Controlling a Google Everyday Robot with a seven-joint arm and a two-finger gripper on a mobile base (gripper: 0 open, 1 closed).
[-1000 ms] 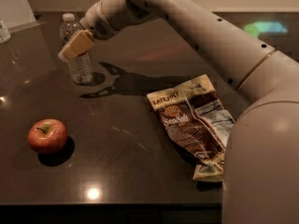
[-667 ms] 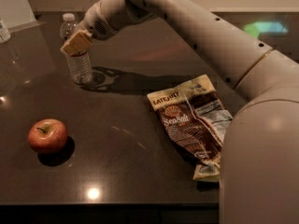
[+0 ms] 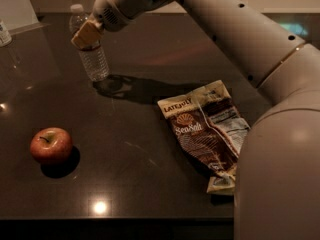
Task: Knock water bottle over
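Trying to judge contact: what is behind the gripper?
The gripper is in front of the tilted water bottle. The bottle's white cap and ribbed lower body show; the part between them is covered.

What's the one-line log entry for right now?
gripper: at upper part of water bottle, in contact | water bottle: tilted and being lifted, not yet knocked over | apple: front left of table | chip bag: right

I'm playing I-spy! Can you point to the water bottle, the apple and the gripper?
water bottle [image 3: 95,63]: camera view, ribbed lower body.
apple [image 3: 51,145]: camera view, red front.
gripper [image 3: 86,35]: camera view, tan tip, in front of the bottle's shoulder.
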